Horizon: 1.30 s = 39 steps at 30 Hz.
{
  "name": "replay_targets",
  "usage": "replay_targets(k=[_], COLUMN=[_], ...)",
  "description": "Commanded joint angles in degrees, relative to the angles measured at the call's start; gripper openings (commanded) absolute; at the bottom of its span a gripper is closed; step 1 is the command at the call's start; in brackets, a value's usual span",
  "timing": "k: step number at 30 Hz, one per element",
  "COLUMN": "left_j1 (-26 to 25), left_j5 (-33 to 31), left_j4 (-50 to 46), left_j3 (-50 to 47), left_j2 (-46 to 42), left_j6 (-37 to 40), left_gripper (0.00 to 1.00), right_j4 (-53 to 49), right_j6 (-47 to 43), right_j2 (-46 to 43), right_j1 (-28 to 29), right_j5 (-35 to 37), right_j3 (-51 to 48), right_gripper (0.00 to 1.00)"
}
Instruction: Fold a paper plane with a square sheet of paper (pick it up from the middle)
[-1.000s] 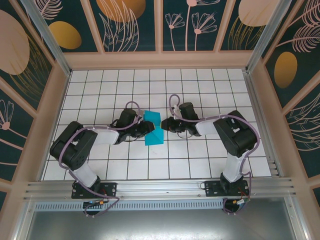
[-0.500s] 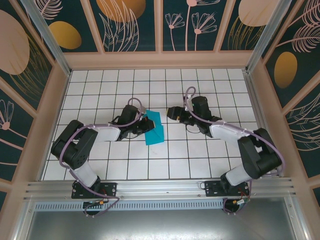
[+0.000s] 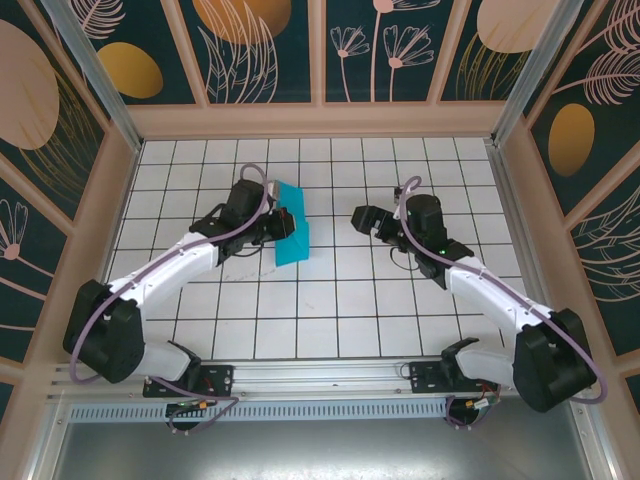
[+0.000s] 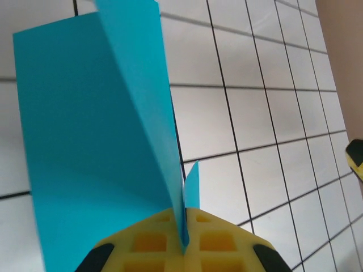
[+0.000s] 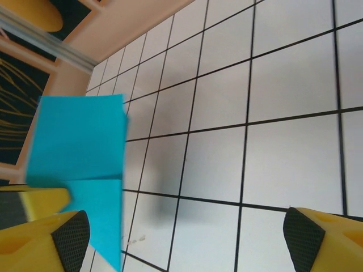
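Overhead, the left fingers (image 3: pixel 284 222) pinch one edge of the folded square sheet of paper (image 3: pixel 295 245), held over the tabletop (image 3: pixel 330 300), while the right fingers (image 3: pixel 360 216) stand wide and empty, well apart. From the left wrist, the bite looks shallow, so the sheet could slip out or crumple; its top is cropped. From the right wrist, the sheet's near edge is blurred.

Counts: 1 teal paper sheet (image 3: pixel 292 248), creased, left of centre. 2 arms: left arm (image 3: pixel 170 270), right arm (image 3: pixel 490 295). 2 grippers: left gripper (image 3: pixel 284 224), right gripper (image 3: pixel 357 216). 1 white grid table (image 3: pixel 330 320).
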Motion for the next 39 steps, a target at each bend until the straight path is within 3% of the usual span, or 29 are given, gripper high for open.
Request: replay_targets(k=[1,10,19,25,35,39], left_j1=[-0.4,-2.3,-5.1,-7.7,-10.0,-10.2], left_j5=[-12.1,-43.2,-59.6,-59.0,-48.8,-45.6], left_j4=[-13.4,-29.4,-40.4,-39.3,-31.1,-30.2], left_j3=[5.0,15.8,23.3,25.4,27.2,28.4], left_j2=[-0.6,11.1,30.7,37.4,41.2,40.9], left_j6=[4.6,3.7,-0.5,-0.9,0.5,0.7], left_gripper=[0.01,0.02,0.01,0.01,0.06,0.14], right_j4=[-3.9,-6.4,-8.5,-9.1,-9.3,-9.7], right_j6=[0.0,-0.6,-0.9,-0.8,-0.4,-0.5], right_j2=[-1.7,-2.7,-2.3,-0.9,1.7,2.4], right_j1=[-0.7,-1.7,-3.1,-3.5,-3.7,-3.8], right_j5=[3.1,4.9,6.0,6.2,6.2,6.4], right_j3=[-0.5,-1.0,-0.3,0.7,1.6,1.8], right_gripper=[0.92,0.92,0.92,0.92,0.92,0.91])
